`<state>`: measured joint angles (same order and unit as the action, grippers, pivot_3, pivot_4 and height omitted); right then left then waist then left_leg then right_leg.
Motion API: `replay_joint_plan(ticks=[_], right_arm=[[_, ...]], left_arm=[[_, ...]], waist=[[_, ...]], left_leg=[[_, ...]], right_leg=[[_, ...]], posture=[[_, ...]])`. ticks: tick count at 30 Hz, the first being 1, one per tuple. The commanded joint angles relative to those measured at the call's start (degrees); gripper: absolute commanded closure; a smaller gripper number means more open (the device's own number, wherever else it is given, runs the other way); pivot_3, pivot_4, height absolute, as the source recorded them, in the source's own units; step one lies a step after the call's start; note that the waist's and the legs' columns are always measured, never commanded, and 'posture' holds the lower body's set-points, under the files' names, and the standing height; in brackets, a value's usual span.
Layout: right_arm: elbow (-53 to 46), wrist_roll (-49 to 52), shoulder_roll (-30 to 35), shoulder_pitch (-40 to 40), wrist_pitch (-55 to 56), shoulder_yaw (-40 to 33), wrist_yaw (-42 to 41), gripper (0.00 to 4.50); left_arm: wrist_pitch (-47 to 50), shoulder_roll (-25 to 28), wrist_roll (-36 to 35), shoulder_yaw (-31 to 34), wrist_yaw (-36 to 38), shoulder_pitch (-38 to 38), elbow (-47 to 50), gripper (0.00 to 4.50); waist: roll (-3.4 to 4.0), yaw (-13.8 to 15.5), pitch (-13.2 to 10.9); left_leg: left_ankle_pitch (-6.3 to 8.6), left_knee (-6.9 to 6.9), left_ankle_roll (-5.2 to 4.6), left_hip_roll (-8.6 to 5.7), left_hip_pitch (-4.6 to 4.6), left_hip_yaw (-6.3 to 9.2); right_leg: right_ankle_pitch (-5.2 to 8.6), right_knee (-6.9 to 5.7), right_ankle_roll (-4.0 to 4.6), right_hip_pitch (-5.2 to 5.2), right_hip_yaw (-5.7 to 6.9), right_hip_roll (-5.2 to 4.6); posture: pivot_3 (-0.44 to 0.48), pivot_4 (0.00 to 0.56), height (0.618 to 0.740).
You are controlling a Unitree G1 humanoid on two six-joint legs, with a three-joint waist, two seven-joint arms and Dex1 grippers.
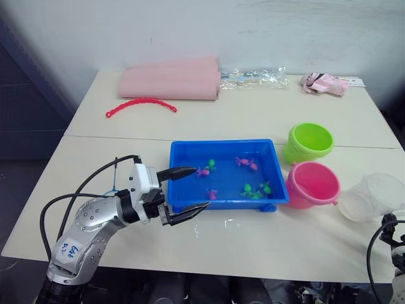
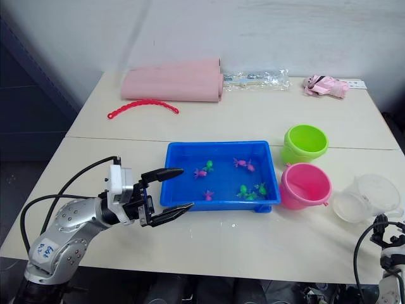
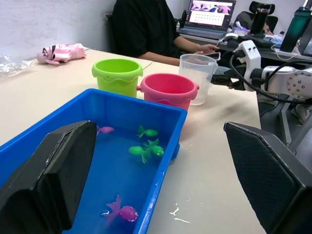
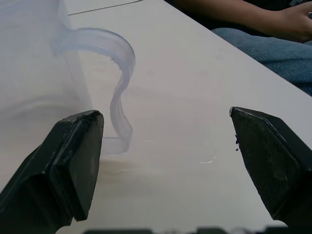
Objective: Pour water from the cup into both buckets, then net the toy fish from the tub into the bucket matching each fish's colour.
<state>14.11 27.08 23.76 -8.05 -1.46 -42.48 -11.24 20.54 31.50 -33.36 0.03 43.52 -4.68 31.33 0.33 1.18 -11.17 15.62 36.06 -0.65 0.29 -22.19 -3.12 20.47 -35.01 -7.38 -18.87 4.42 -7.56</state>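
The blue tub (image 1: 190,197) sits mid-table holding water and several toy fish, such as a pink one (image 1: 202,171) and a green one (image 1: 248,189). My left gripper (image 1: 201,187) is open, its fingers straddling the tub's near-left corner. Right of the tub stand the lime green bucket (image 1: 309,140) and the pink bucket (image 1: 312,183). The clear cup (image 1: 373,196) stands upright to the right of the pink bucket. My right gripper (image 4: 163,117) is open beside the cup's handle (image 4: 122,92), not touching it. A thin dark stick with a blue end (image 1: 113,188) lies behind my left arm; I cannot tell whether it is the net.
At the back of the table lie a pink rolled mat (image 1: 171,81), a red beaded strip (image 1: 140,104), a clear plastic bag (image 1: 253,78) and a pink soft toy (image 1: 324,83). A person (image 3: 146,24) sits past the table's right end, near the cup.
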Motion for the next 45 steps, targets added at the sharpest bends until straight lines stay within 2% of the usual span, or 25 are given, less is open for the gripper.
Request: replay_joint_plan(ticks=[1, 18, 19, 20, 25, 26, 27, 28, 37, 45], right_arm=[[0.55, -0.33, 0.12, 0.47, 1.69, -0.44, 0.25, 0.1], [20.55, 1.04, 6.5, 12.45, 10.49, -0.25, -10.69, 0.1], [21.11, 1.13, 6.62, 12.77, 10.83, -0.28, -11.13, 0.6], [21.5, 1.46, 6.7, 13.13, 11.02, -0.42, -11.71, 0.79], [21.84, 3.47, 7.51, 14.38, 10.81, -0.95, -15.69, 3.28], [21.7, 3.7, 7.66, 14.37, 10.66, -1.05, -15.95, 3.91], [21.45, 3.91, 7.8, 14.27, 10.58, -1.14, -16.2, 4.28], [21.03, 4.25, 7.9, 14.11, 10.42, -1.28, -16.41, 4.41], [11.13, 4.84, 9.06, 9.66, 9.23, -1.69, -15.89, 4.41], [-0.26, -1.35, 13.68, 3.85, 11.54, -1.52, -14.6, 4.41]], left_arm=[[-1.39, -0.25, 0.51, 0.52, -0.06, -0.34, 1.16, 0.0], [-3.65, -0.51, 2.82, 0.05, 0.82, 0.68, -0.37, 0.0], [-3.89, -0.52, 2.98, 0.05, 0.89, 0.75, -0.53, 0.0], [-4.14, -0.54, 3.13, 0.03, 0.95, 0.82, -0.68, 0.0], [-5.7, -0.78, 3.96, -0.09, 1.48, 1.43, -1.77, 0.0], [-5.94, -0.85, 4.09, -0.14, 1.55, 1.5, -1.97, 0.0], [-6.18, -0.93, 4.25, -0.23, 1.62, 1.56, -2.18, 0.0], [-6.43, -1.02, 4.43, -0.34, 1.69, 1.63, -2.35, 0.0], [-7.13, -1.37, 4.55, -0.23, 2.45, 2.89, -2.83, 0.0], [-5.05, -1.03, 1.79, 1.08, 3.73, 0.88, -4.39, 0.0]], waist=[[0.0, -0.01, 0.0], [0.0, -1.21, 0.0], [0.0, -1.22, 0.0], [0.0, -1.25, 0.0], [0.0, -1.2, 0.0], [0.0, -1.18, 0.0], [-0.01, -1.16, -0.01], [-0.01, -1.17, -0.01], [0.02, -1.2, -0.01], [0.06, -1.08, -0.01]], left_leg=[[0.0, 0.0, 0.0, 0.0, 0.0, 0.0], [-0.02, 0.03, -0.03, 0.0, 0.0, -0.07], [-0.03, 0.03, -0.04, 0.0, 0.0, -0.08], [-0.03, 0.03, -0.04, 0.0, 0.0, -0.08], [-0.03, 0.04, -0.04, 0.0, 0.0, -0.08], [-0.03, 0.05, -0.05, 0.0, 0.0, -0.08], [-0.03, 0.05, -0.05, 0.0, 0.0, -0.08], [-0.03, 0.05, -0.05, 0.0, -0.01, -0.08], [-0.03, 0.02, -0.05, 0.01, -0.01, -0.08], [-0.03, 0.02, -0.05, 0.01, 0.0, -0.12]], right_leg=[[0.0, 0.0, 0.0, 0.0, 0.0, 0.0], [-0.01, -0.02, -0.01, -0.02, 0.1, 0.02], [-0.01, -0.02, -0.01, -0.02, 0.12, 0.02], [-0.01, -0.02, -0.01, -0.02, 0.12, 0.01], [-0.01, -0.02, -0.01, -0.02, 0.12, 0.01], [-0.01, -0.02, -0.02, -0.02, 0.12, 0.01], [-0.01, -0.02, -0.02, -0.01, 0.12, 0.01], [-0.01, -0.01, -0.02, -0.02, 0.11, 0.0], [-0.01, 0.01, -0.02, -0.02, 0.08, -0.01], [-0.02, 0.02, -0.04, -0.03, 0.08, -0.01]], posture=[[0.0, 0.15, 0.74], [0.0, 0.15, 0.74], [0.0, 0.15, 0.74], [0.0, 0.15, 0.74], [0.0, 0.15, 0.74], [0.0, 0.15, 0.74], [0.0, 0.15, 0.74], [0.0, 0.15, 0.74], [0.0, 0.15, 0.74], [0.0, 0.15, 0.74]])
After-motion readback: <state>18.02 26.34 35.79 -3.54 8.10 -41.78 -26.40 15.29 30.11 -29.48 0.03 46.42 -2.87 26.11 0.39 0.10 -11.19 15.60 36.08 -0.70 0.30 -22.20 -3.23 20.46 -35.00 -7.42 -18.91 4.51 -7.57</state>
